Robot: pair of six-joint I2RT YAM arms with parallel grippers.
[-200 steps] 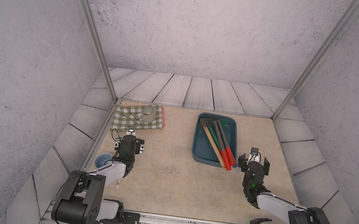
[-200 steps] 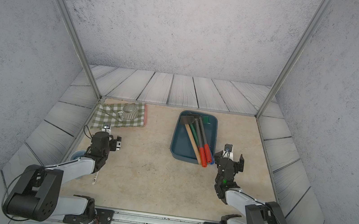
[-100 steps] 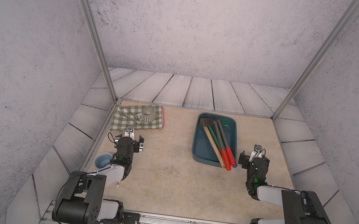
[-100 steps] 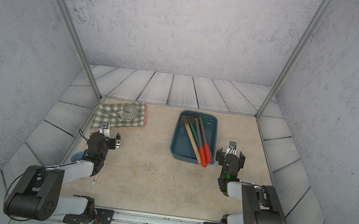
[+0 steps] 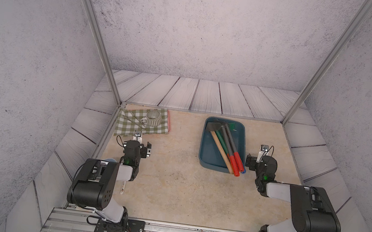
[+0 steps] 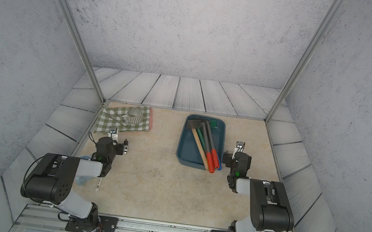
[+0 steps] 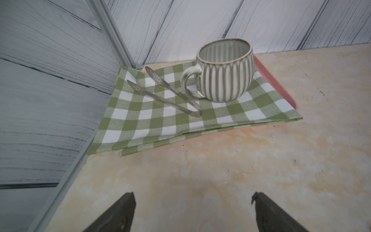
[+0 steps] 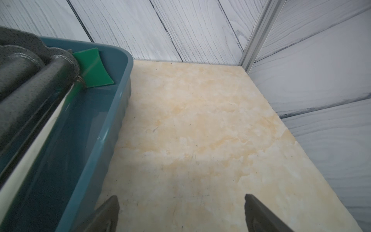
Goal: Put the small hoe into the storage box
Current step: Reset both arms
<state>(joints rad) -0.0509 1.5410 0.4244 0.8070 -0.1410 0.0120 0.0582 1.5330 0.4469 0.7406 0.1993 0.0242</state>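
The storage box (image 5: 209, 152) (image 6: 187, 149), a shallow teal tub, stands right of the table's middle. Several small hoes lie in it: one with a wooden handle (image 5: 220, 150), one green, and grey ones with red grips (image 5: 235, 161) whose ends stick out over the near rim. In the right wrist view the box (image 8: 112, 112) holds grey handles (image 8: 30, 84) and a green blade (image 8: 92, 68). My right gripper (image 5: 258, 159) (image 6: 235, 156) (image 8: 180, 196) stands open and empty beside the box's right side. At the table's left, my left gripper (image 5: 137, 145) (image 6: 114, 142) (image 7: 192, 195) is open and empty too.
A green checked cloth (image 5: 130, 124) (image 7: 140, 120) on a pink tray lies at the back left, carrying a striped mug (image 5: 153, 118) (image 7: 224, 70) and metal tongs (image 7: 166, 94). A white pen-like object (image 5: 123, 186) lies by the left arm. Plank walls close in three sides.
Both arms have dipped a little. The right gripper has moved a little farther forward beside the box. Both grippers stay open and the hoes have not moved.
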